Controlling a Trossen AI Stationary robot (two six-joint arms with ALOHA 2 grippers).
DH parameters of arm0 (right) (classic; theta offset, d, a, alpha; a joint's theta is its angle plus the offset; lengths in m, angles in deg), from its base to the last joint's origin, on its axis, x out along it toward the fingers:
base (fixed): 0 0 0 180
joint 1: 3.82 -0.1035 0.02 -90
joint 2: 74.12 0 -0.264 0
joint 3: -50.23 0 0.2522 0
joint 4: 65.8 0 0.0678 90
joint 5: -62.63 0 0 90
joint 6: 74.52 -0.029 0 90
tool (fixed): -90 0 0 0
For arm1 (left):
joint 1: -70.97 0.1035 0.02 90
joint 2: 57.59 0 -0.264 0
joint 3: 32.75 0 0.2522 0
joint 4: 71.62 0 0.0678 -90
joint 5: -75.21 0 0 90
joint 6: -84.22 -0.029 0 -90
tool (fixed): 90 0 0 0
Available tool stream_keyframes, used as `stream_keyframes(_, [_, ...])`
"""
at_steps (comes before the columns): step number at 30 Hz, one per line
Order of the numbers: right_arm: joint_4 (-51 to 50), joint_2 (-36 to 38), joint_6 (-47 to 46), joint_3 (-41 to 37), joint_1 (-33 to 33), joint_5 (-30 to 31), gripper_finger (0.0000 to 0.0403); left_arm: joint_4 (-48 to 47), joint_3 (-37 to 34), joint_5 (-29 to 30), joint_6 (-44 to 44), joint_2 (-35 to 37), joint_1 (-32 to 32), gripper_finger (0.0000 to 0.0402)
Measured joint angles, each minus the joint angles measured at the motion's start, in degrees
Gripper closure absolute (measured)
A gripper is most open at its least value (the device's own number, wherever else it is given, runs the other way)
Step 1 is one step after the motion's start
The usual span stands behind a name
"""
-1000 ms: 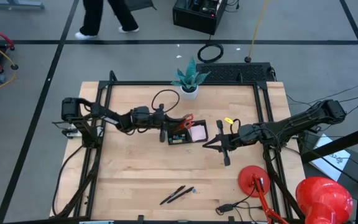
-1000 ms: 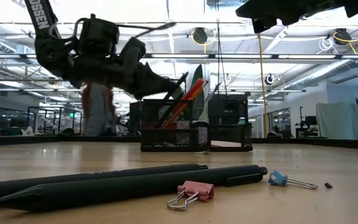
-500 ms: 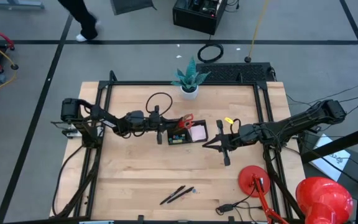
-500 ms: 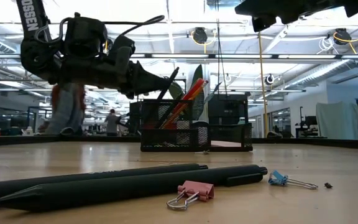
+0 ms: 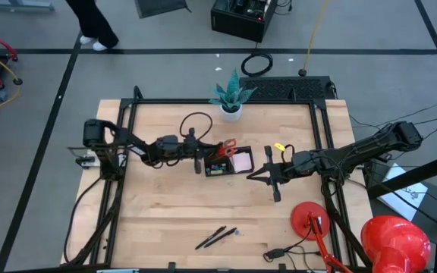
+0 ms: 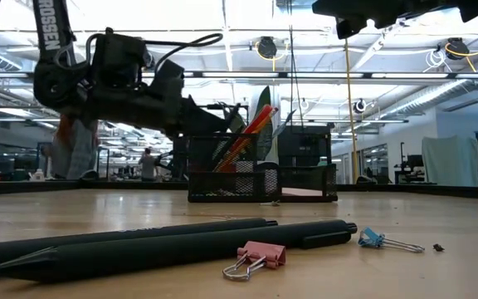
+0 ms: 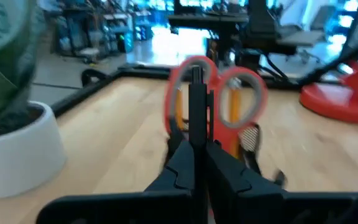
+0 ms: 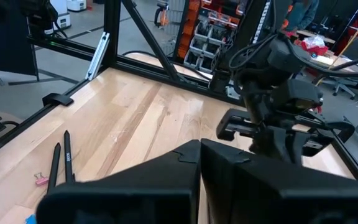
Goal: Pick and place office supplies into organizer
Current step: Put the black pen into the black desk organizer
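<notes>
The left gripper (image 5: pixel 196 155), fingers clenched on a black pen (image 7: pixel 196 102) that stands upright between them, hangs just at the organizer's (image 5: pixel 220 168) nine o'clock edge, near the middle of the table (image 5: pixel 165 205). In the left wrist view the pen rises in front of the red-handled scissors (image 7: pixel 215 93) and an orange pencil (image 7: pixel 234 106), both standing in the black mesh organizer (image 6: pixel 260 181); a pink sticky-note pad (image 5: pixel 241 161) lies in its three o'clock compartment. The right gripper (image 5: pixel 270 177), fingers pressed together and empty, waits at the organizer's three o'clock, apart from it. Two more black pens (image 5: pixel 217 237) lie side by side toward the table's six o'clock edge, with a pink clip (image 6: pixel 256 257) and a small blue clip (image 6: pixel 373 240) just beside them. A tiny yellow piece (image 5: pixel 279 146) sits between two and three o'clock of the organizer. A potted plant (image 5: pixel 231 97) stands at the table's twelve o'clock edge.
</notes>
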Motion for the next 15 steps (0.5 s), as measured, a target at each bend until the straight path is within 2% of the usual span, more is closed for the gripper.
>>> stream_keyframes(5, [0.0,0.0,0.1,0.0,0.0,0.0,0.0399,3.8,1.3,-0.2,0.4,-3.9,0.0,0.0381])
stream_keyframes(10, [0.0,0.0,0.3,0.0,0.0,0.0,0.0399,3.7,1.7,-1.6,-0.1,-3.8,0.0,0.038])
stream_keyframes(15, [-0.1,0.0,0.3,0.0,0.0,0.0,0.0399,3.3,1.7,-3.3,0.0,-3.5,-0.1,0.0335])
